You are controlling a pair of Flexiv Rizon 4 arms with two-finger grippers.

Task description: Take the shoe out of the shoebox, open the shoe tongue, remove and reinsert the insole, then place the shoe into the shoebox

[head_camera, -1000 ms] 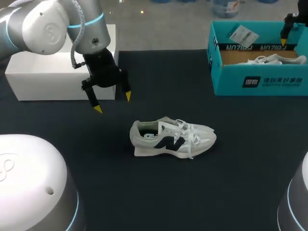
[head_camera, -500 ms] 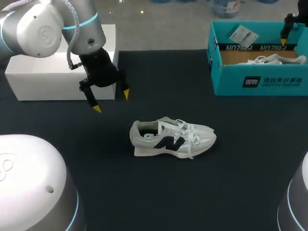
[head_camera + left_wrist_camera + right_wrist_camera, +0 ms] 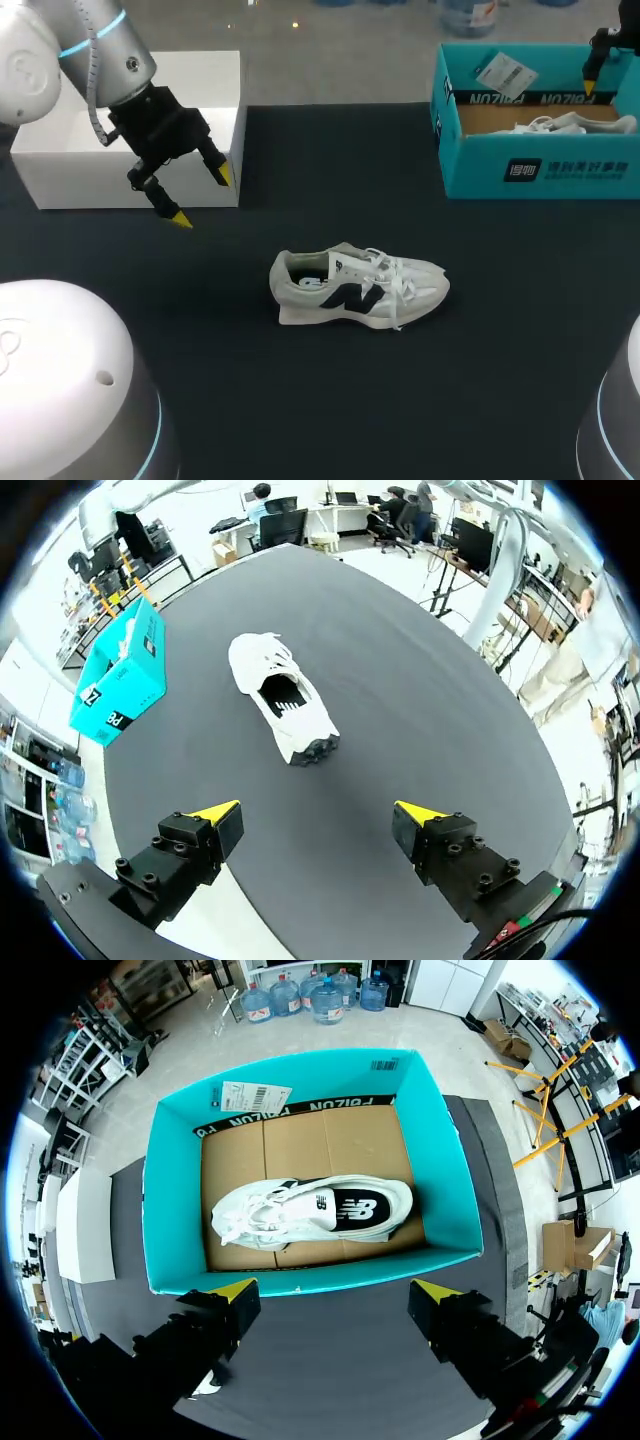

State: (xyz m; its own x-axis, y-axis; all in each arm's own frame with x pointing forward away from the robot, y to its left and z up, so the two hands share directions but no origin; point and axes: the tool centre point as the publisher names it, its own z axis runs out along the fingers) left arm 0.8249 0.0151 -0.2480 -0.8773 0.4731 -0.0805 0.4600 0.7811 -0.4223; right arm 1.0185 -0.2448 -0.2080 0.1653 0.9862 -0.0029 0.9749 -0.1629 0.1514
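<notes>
Shoe (image 3: 360,285) is out on the dark table (image 3: 450,380), upright on its sole, heel toward my left side, toe toward my right, well apart from both arms. Left gripper (image 3: 203,197) hangs in front of the white box (image 3: 60,170), jaws wide, holding nothing. Shoebox (image 3: 540,170) sits at the far right of the table, teal, lid off, with a second shoe (image 3: 560,125) partly showing inside. Left wrist view: the shoe is ahead of my open fingers, heel end nearest, collar opening facing up, nothing between the tips. Step in hand looks like opening the tongue (image 3: 347,252): I'd steady the heel with one gripper, pinch the tongue's top edge with the other and pull it toward the toe; the laces (image 3: 388,270) lie loose over it, so grabbing lace instead of tongue is the risk. Right wrist view: right gripper (image 3: 335,1288) hovers over the shoebox's near wall, jaws wide and empty. Inside, the second shoe sits upright on the brown cardboard bottom, filling the near half; the far half is bare cardboard. A paper tag (image 3: 245,1095) sits at the box's far wall. Room remains for the first shoe beside it, I judge.
</notes>
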